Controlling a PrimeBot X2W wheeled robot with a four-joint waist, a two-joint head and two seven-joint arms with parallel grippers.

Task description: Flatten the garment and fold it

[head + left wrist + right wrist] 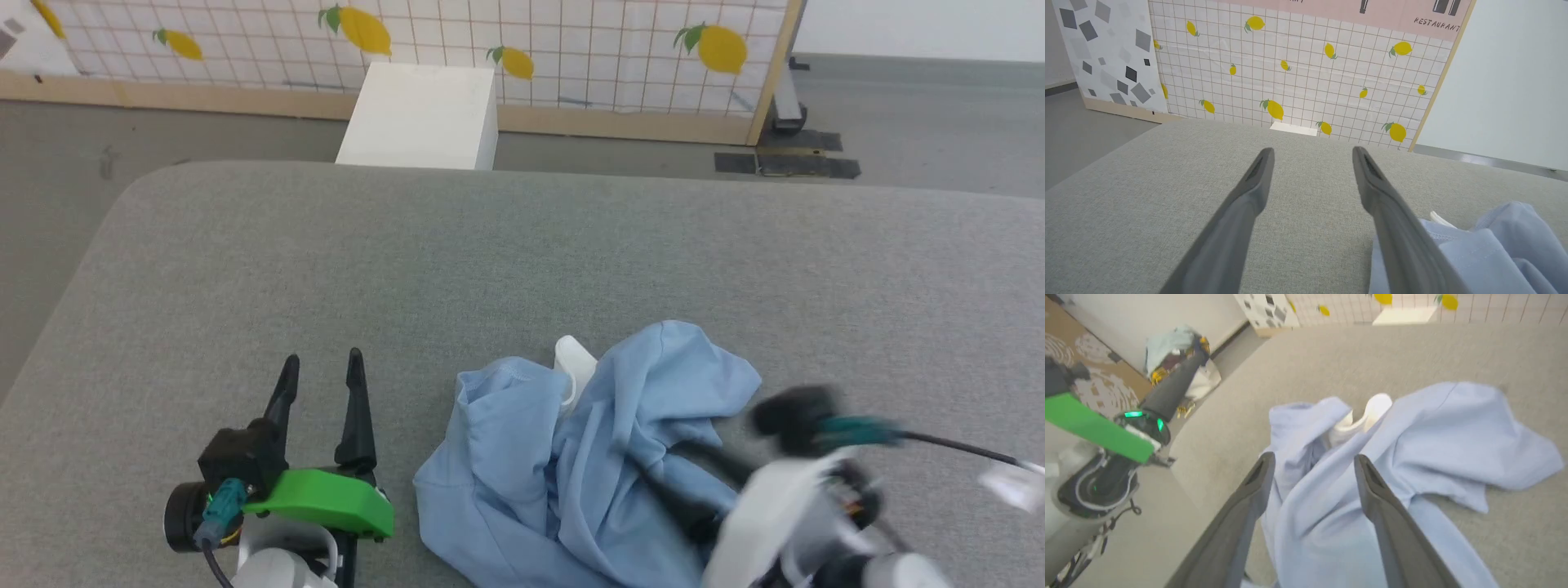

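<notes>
Crumpled light-blue jersey shirt (522, 482) is seen at five o'clock; left gripper (323, 357) is parted, empty; right gripper (1313, 457), blurred, is parted, perhaps touching it.

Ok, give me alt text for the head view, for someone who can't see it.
A crumpled light-blue garment lies on a grey padded surface. The right gripper, blurred, hangs over its right side; the left gripper rests open to its left.
</notes>
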